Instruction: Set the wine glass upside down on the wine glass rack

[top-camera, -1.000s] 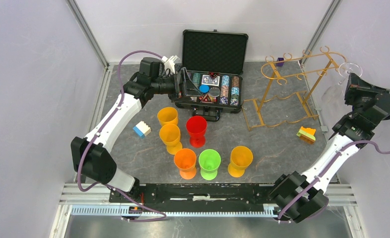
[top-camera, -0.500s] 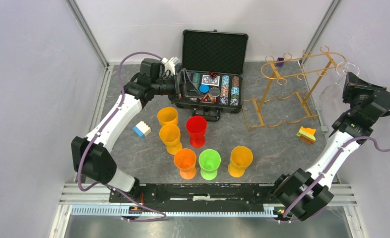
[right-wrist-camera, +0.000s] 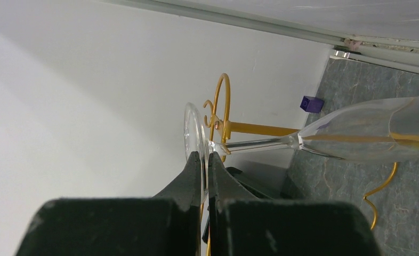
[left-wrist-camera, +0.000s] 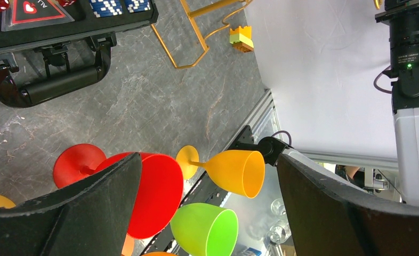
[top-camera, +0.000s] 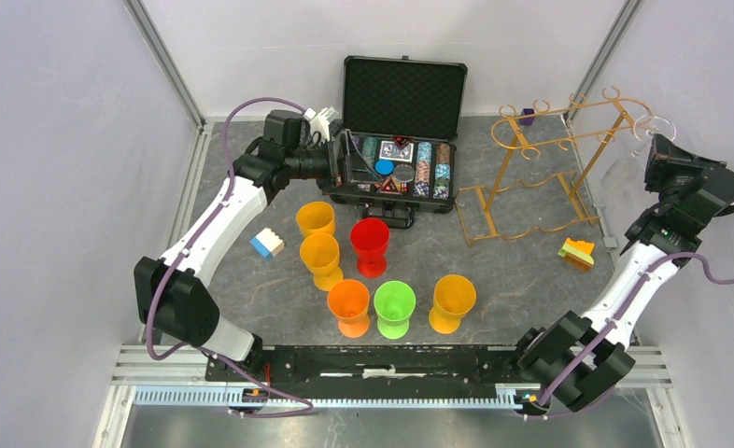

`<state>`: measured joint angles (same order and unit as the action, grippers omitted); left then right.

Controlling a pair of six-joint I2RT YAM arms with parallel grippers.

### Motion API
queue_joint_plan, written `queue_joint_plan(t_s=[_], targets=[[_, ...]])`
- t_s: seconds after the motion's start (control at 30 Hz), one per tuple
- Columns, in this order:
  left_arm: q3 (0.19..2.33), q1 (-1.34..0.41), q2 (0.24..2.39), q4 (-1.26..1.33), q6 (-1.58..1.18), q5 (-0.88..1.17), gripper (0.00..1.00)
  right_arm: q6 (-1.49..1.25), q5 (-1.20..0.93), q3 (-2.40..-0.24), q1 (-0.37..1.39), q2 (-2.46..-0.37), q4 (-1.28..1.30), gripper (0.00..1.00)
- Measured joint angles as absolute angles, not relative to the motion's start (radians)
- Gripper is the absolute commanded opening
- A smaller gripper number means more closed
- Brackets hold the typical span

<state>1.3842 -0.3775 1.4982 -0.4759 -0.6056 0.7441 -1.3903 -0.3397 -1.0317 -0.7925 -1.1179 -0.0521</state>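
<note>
The right tool point(right-wrist-camera: 203, 158) has crept a bit closer to the wine glass rack point(right-wrist-camera: 260, 129). It is pinched shut on the foot of the wine glass point(right-wrist-camera: 367, 130), just beside the rack's top. The glass looks light, slippery and easy to break, so hold it gently by the foot.

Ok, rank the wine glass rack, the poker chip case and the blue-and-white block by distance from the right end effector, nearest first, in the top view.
From the right end effector:
1. wine glass rack, just to its left.
2. poker chip case, back centre.
3. blue-and-white block, far left.
</note>
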Motion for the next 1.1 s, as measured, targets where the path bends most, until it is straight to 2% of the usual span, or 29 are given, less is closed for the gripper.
queue_joint_plan(t_s=[0.9,1.1], targets=[[1.367,-0.377,1.498,-0.476,-0.593,0.744,1.00,-1.383,-0.318,-1.105,-0.746,-1.203,-0.028,0.01],[1.367,-0.377,1.498,-0.474,-0.593,0.744,1.00,-1.368,-0.316,-1.109,-0.733,-1.215,-0.021,0.09]])
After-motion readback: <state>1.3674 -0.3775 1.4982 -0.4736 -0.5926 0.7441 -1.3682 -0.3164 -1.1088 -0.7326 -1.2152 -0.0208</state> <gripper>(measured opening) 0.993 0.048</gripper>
